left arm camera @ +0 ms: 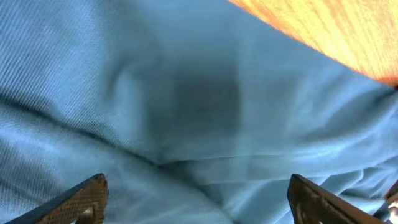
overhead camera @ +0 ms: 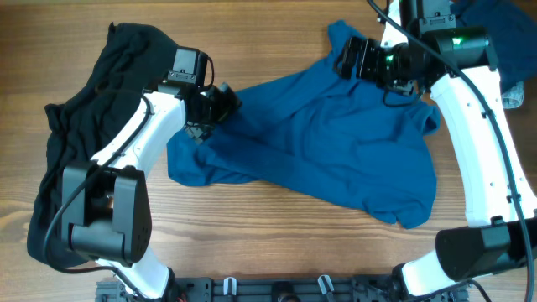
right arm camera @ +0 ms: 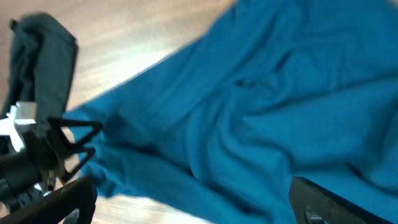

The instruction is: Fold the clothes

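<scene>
Altogether, one teal shirt [overhead camera: 336,143], one black garment [overhead camera: 88,92], one navy heap [overhead camera: 512,33].

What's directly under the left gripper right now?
Rumpled teal shirt fills the view below the left gripper, its jaws wide apart. Bare wooden table shows only at one corner; anything beneath the cloth is covered.

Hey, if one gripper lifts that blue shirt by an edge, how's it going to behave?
Probably floppy: the blue shirt lies in soft wrinkles, so it would likely drape from whatever point is pinched. Its fine creases suggest thin, light cloth. Pushed on the wooden table, it would probably bunch up rather than slide whole.
</scene>
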Tool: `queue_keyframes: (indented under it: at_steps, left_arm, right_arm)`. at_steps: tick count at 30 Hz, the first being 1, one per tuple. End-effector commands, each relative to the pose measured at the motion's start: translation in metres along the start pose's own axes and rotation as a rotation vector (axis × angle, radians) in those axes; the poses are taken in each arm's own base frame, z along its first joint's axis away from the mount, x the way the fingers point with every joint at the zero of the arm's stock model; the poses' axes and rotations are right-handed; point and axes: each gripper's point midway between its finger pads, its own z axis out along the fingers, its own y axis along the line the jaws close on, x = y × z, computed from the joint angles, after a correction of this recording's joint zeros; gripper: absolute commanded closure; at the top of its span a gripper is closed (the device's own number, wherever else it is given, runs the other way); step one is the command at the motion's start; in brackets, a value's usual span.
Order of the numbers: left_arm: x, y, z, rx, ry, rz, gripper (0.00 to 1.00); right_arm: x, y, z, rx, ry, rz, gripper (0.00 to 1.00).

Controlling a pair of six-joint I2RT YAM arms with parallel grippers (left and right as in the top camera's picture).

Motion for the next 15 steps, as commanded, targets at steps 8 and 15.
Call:
queue_keyframes:
  at_steps: [8,15]
  left_arm:
    - [0.004,0.047,-0.001,-0.216,-0.041,-0.271,0.12]
    - [0.006,0.05,0.026,-0.224,0.007,-0.33,0.2]
  right_arm:
    - [0.018,-0.003,0.002,0.009,0.08,0.073,0.0]
    - [0.032,-0.007,0.001,0.032,0.135,0.096,0.0]
